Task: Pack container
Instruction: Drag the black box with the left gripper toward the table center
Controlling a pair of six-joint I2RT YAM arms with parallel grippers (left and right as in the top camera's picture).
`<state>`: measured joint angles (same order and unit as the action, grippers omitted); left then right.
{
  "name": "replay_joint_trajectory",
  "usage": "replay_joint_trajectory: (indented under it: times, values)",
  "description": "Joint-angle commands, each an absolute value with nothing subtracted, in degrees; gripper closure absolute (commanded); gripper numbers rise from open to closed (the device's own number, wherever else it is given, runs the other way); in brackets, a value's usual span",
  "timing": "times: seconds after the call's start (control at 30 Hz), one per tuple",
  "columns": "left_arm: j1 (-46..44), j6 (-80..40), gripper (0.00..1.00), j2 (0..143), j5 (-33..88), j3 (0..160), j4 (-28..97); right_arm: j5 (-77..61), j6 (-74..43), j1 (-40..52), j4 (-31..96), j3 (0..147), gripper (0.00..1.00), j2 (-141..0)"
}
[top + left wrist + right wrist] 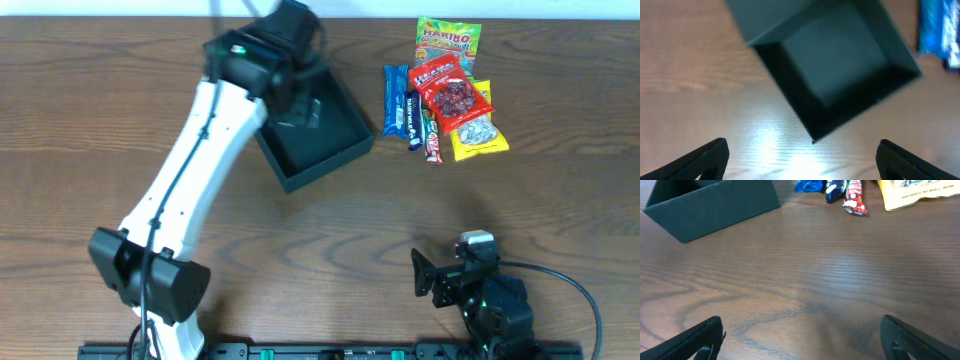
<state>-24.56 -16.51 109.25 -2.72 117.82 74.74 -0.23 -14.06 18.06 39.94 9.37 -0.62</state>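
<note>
The left claw [802,147], fingers wide apart, hangs over the open container [840,60].

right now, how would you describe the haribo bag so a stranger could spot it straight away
Find the dark open container at the far middle of the wooden table; a pile of snack packets lies to its right. The Haribo bag is the pile's farthest packet, by the table's far edge. It alone is green and orange with HARIBO printed across its top.

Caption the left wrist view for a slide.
Open left gripper poised over the wooden table, facing the empty dark container; blue snack packets at the right edge.
</note>
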Motion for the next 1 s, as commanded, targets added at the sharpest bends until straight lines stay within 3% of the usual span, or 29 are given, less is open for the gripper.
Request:
replay_joint_trajectory:
  times: [0.0, 0.27, 0.3, 0.43, 0.67, 0.8, 0.97]
  values:
    - [-22.37, -25.34, 0.05, 113.38, 1.19, 116.29, 75.07, 0.10, -14.74, 17.65, 40.03, 9.04, 0.01, -0.32]
    - [-21.50, -33.39, 0.00, 122.76, 1.06, 116.29, 75.88, 0.12, -14.74, 17.65, 40.03, 9.04, 0.01, -0.32]
    - [-21.41, -35.35, 0.06, 124.38, 1.06, 116.29, 75.83, 0.10, -14.74, 17.65, 40.03, 9.04, 0.01, -0.32]
    - [-21.28, -39.99, 0.07, 128.29, -2.04, 116.29, 75.75, 0.10, -14.74, 17.65, 40.03, 9.04, 0.01, -0.32]
    - [-21.30, -39.81, 0.14, 130.30, -6.11, 116.22, 73.87, 0.10, -14.74, 17.65, 40.03, 9.04, 0.01, -0.32]
    - [-21.28, -38.74, 0.24, 130.41, -8.29, 115.61, 73.45, 0.12, -14.74, 17.65, 40.03, 9.04, 0.01, -0.32]
    - [-21.30, -38.59, 0.27, 130.41, -7.84, 110.10, 69.73, 0.12, -14.74, 17.65, 40.03, 9.04, 0.01, -0.32]
